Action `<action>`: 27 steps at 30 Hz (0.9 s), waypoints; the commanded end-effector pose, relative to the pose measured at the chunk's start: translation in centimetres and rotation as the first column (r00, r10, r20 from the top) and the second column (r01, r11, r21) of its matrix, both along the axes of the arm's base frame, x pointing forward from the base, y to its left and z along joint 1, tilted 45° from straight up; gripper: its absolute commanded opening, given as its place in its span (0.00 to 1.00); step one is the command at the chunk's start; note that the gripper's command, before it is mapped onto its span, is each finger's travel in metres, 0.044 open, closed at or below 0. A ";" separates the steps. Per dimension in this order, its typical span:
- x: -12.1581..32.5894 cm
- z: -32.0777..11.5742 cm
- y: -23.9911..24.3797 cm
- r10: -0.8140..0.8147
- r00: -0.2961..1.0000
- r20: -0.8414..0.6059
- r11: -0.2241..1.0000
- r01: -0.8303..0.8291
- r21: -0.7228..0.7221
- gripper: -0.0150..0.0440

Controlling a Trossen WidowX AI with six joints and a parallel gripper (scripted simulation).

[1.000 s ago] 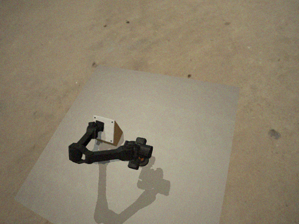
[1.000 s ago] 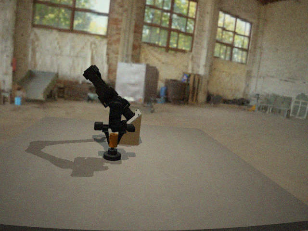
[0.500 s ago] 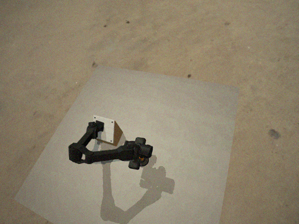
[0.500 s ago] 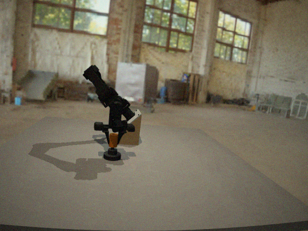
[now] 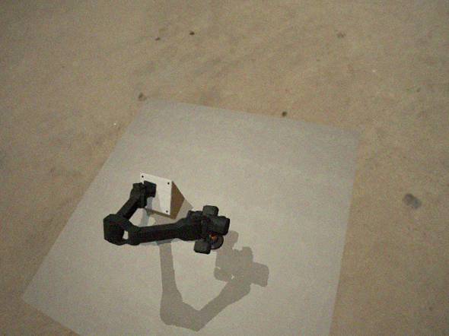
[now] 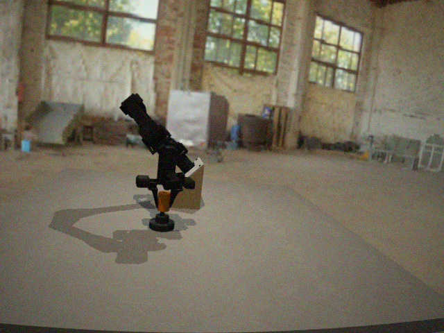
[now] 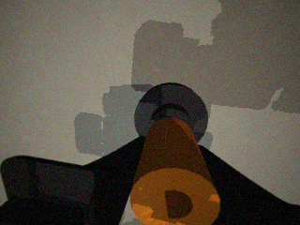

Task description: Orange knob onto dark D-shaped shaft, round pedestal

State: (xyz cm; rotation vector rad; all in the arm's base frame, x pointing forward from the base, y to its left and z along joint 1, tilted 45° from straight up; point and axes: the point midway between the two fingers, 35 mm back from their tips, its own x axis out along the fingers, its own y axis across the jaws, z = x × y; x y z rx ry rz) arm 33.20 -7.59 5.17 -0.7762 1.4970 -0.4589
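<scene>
My gripper [image 6: 164,207] [image 7: 170,145] is shut on the orange knob [image 5: 213,237] [image 6: 164,198] [image 7: 164,183], one finger on each side. The knob stands upright, and the D-shaped opening in its top shows in the wrist view with its flat side to the left. The dark round pedestal [image 6: 161,225] [image 7: 171,95] is directly below the knob. In the exterior view a little of the dark shaft [image 6: 162,213] shows between the knob's lower end and the pedestal's step. The shaft's flat side is hidden, and whether its tip is inside the knob cannot be told.
A wedge-shaped block [image 5: 177,200] [image 6: 193,191] with a white sloping face [image 5: 161,195] stands behind the gripper, beside the arm's base. The arm's shadow falls across the grey mat [image 5: 255,160] [image 6: 268,268] around the pedestal.
</scene>
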 end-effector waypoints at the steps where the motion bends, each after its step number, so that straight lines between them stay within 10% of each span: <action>1: 0.2 0.2 -0.1 0.004 1.000 0.003 1.000 -0.004 -0.003 0.25; 27: 0.0 -0.1 -0.3 0.004 1.000 0.003 1.000 -0.004 -0.003 0.25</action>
